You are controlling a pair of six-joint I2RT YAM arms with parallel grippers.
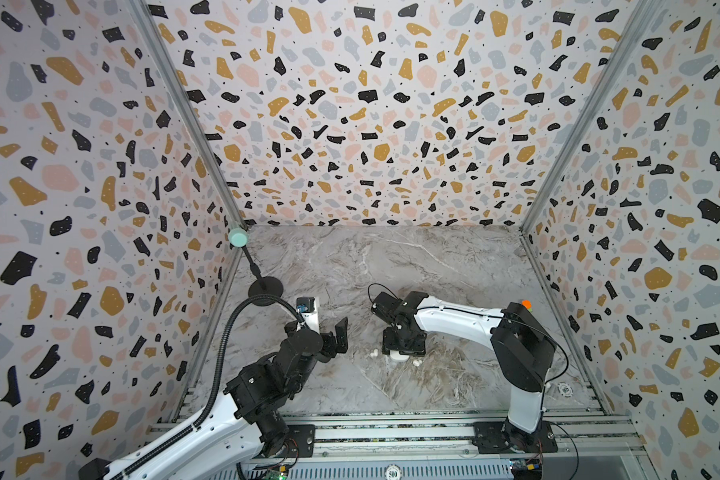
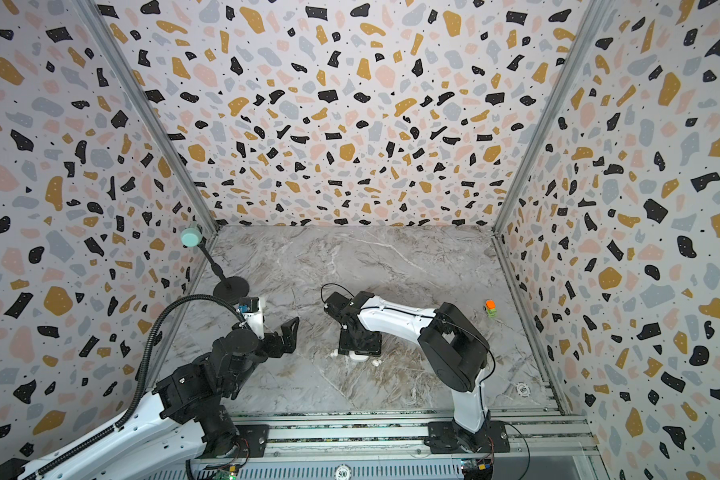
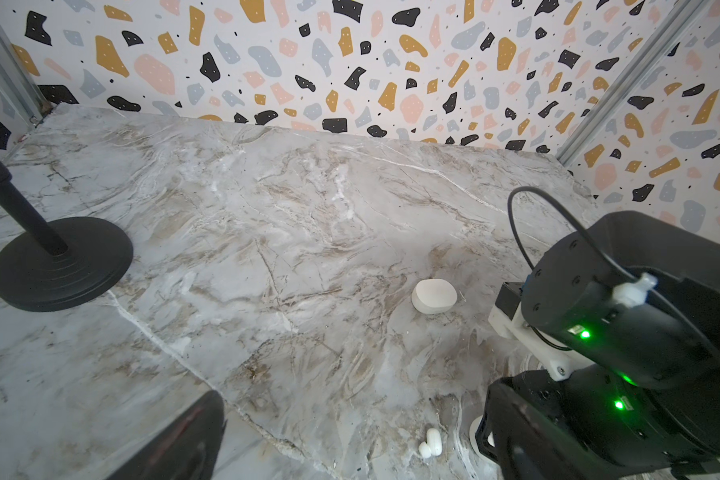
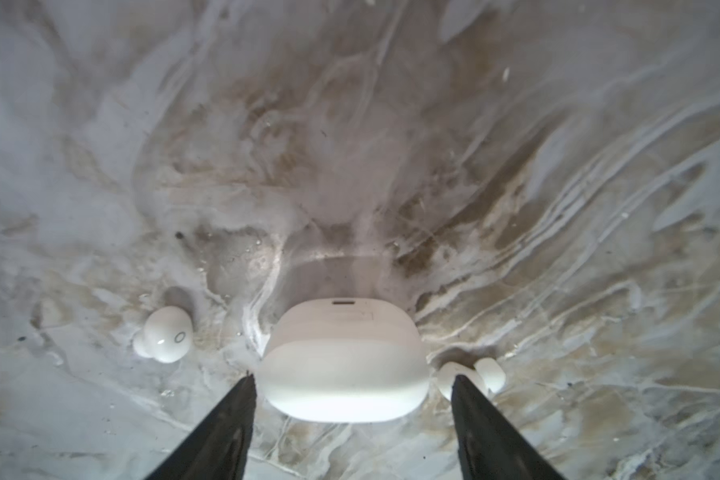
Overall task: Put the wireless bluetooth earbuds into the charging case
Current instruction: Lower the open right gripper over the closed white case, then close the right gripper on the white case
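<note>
A closed white oval charging case (image 4: 344, 361) lies on the marble table, under my down-pointing right gripper (image 4: 352, 378). That gripper is open and its black fingers (image 4: 225, 419) straddle the case, with a small gap still showing on one side. One white earbud (image 4: 167, 334) lies beside the case. Another earbud (image 4: 489, 372) is partly hidden behind the other finger. Both top views show these earbuds (image 1: 374, 353) (image 2: 376, 363) flanking the gripper. A second closed white case (image 3: 434, 296) shows in the left wrist view. My left gripper (image 1: 336, 337) hovers open and empty to the left.
A black stand with a round base (image 1: 265, 286) and mint head (image 1: 238, 237) is at the back left. A small orange and green toy (image 2: 491, 308) sits at the right. A poker chip (image 1: 565, 389) lies near the right wall. Patterned walls enclose three sides.
</note>
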